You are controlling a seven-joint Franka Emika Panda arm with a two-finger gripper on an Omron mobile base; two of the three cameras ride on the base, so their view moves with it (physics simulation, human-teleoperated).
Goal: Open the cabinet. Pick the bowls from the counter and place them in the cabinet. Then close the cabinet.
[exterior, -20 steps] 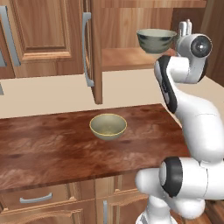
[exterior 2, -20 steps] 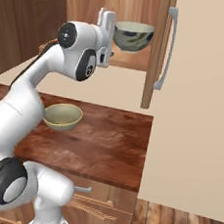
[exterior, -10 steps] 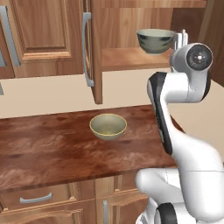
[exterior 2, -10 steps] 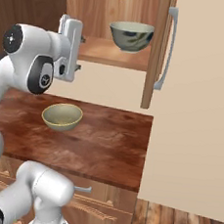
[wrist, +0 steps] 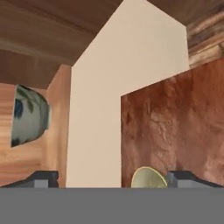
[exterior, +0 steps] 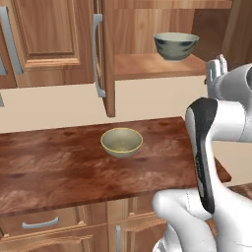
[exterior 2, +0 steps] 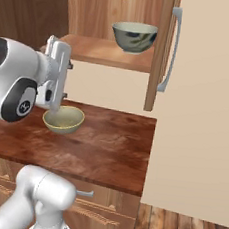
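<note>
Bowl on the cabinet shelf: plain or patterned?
Patterned: grey-green bowl with dark blotches outside, pale inside. Clearest in right base view.
</note>
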